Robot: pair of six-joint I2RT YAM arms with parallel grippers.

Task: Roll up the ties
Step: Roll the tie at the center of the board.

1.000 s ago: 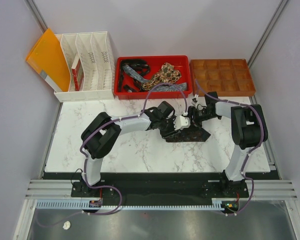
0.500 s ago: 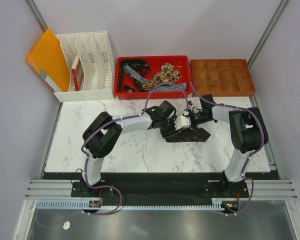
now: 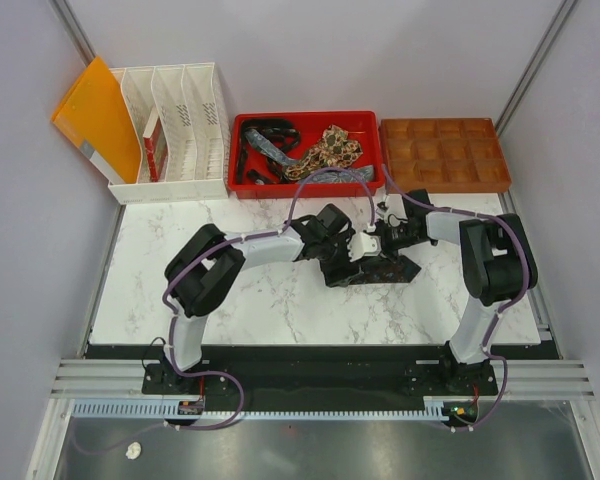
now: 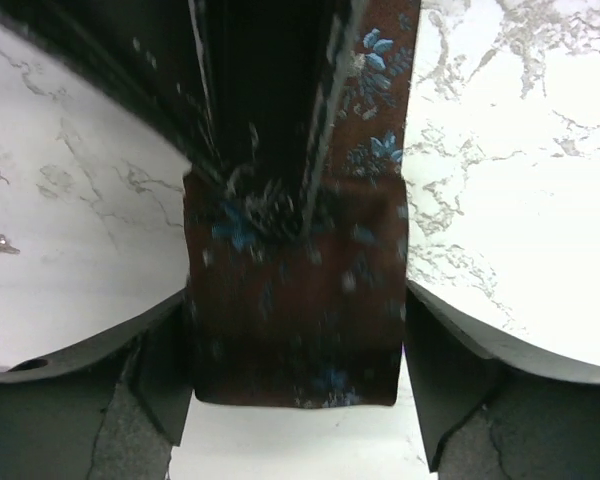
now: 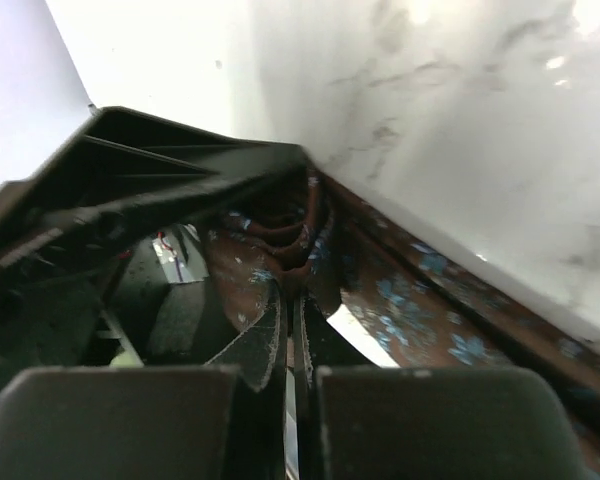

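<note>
A dark brown tie with blue flowers (image 3: 392, 270) lies on the marble table, partly rolled, and both grippers meet at it. In the left wrist view the tie (image 4: 295, 330) fills the gap between the wide-apart fingers of my left gripper (image 4: 296, 300), which straddles its width. My left gripper also shows in the top view (image 3: 355, 252). My right gripper (image 5: 292, 300) is closed to a thin slit on a fold of the tie (image 5: 420, 300) at the roll's core. It also shows in the top view (image 3: 381, 240).
A red tray (image 3: 376, 165) at the back holds more ties: a tan speckled one (image 3: 332, 148), a dark one (image 3: 265, 130), a blue patterned one (image 3: 280, 152). A brown compartment tray (image 3: 445, 155) stands to its right. A white file rack (image 3: 180, 130) and an orange folder (image 3: 95, 115) stand at back left.
My right gripper has moved a little left and nearer, closer to the left gripper. The tie's left end is in about the same place, as is the left gripper.
</note>
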